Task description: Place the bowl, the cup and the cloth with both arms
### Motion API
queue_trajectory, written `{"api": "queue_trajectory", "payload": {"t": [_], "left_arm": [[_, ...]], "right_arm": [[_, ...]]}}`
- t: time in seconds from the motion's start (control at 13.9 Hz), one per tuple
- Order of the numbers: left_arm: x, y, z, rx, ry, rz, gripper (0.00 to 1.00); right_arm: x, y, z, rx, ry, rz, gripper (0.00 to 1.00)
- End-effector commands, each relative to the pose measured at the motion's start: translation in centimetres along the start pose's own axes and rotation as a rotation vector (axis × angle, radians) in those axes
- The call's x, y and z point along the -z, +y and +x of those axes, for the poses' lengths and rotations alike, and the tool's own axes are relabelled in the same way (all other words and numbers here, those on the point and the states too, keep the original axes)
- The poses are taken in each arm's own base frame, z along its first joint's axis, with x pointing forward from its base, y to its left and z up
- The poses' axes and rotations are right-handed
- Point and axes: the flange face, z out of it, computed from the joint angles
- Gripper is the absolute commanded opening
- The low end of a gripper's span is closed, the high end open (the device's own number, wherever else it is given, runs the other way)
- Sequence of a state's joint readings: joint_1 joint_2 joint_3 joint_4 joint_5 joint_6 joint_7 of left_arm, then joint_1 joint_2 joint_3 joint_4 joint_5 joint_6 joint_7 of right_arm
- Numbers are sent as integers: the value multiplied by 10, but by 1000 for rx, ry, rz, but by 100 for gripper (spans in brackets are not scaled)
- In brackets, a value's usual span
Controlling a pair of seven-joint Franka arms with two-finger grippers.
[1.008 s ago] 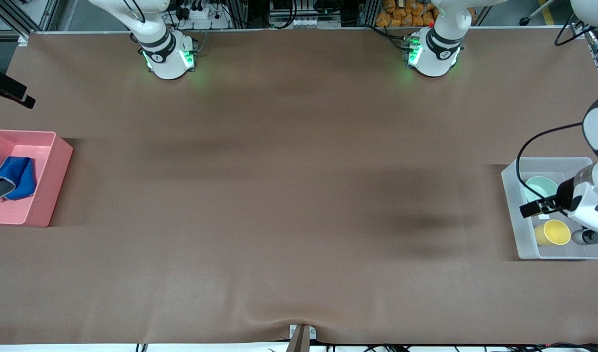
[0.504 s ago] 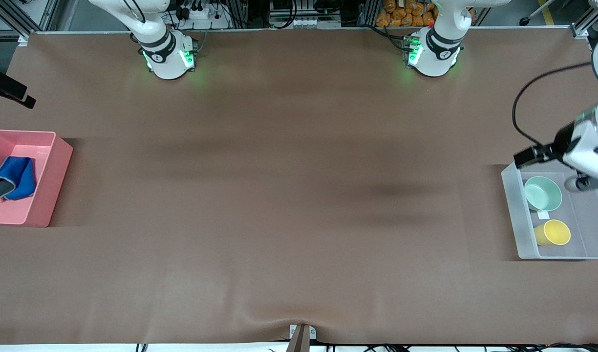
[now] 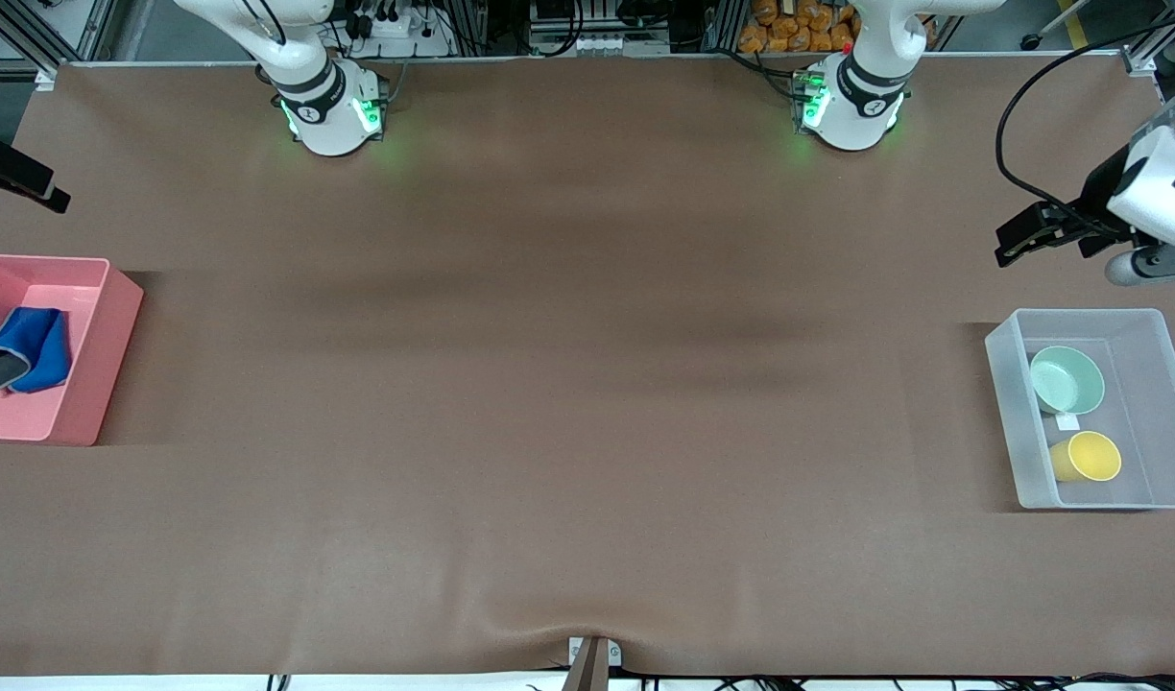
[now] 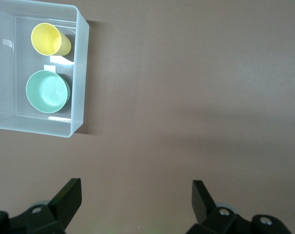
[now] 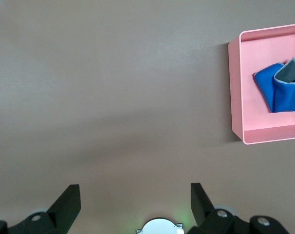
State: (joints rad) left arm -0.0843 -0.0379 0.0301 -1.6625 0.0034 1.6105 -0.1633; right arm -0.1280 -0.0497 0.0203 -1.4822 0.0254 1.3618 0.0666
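Note:
The mint-green bowl (image 3: 1067, 379) and the yellow cup (image 3: 1087, 457) stand in a clear plastic bin (image 3: 1005, 413) at the left arm's end of the table, the cup nearer the front camera. Both show in the left wrist view: bowl (image 4: 47, 91), cup (image 4: 47, 40), bin (image 4: 80, 73). My left gripper (image 4: 136, 195) is open and empty, high over bare table beside that bin. The blue cloth (image 3: 31, 347) lies crumpled in a pink bin (image 3: 107, 355) at the right arm's end. My right gripper (image 5: 135, 195) is open and empty, high over bare table, with the cloth (image 5: 279, 87) well off.
The left arm's wrist (image 3: 1159, 192) hangs at the table's end over bare brown mat. The arm bases (image 3: 328, 110) (image 3: 851, 106) stand along the table's edge farthest from the front camera. The black thing at the table's end near the pink bin (image 5: 237, 87) is my right gripper.
My left gripper has moved from over the clear bin to over the bare table beside it, toward the bases' side. The bowl, cup and cloth have not moved.

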Motion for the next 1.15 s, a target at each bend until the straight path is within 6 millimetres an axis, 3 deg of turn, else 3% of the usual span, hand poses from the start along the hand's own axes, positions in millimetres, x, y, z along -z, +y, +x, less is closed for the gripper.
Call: {"api": "queue_trajectory", "payload": {"t": [0.0,0.5,1.08], "left_arm": [[13,-8,9,-65,34,-28,100],[24,-7,10,-153,57,-27,100],[17,-3,14,-145,42,-20,100]], "right_arm": [[4,0,-2,-2,0,-6,100],[4,-1,-2,0,-1,-6,100],[4,-1,-2,0,-1,-4,100]]}}
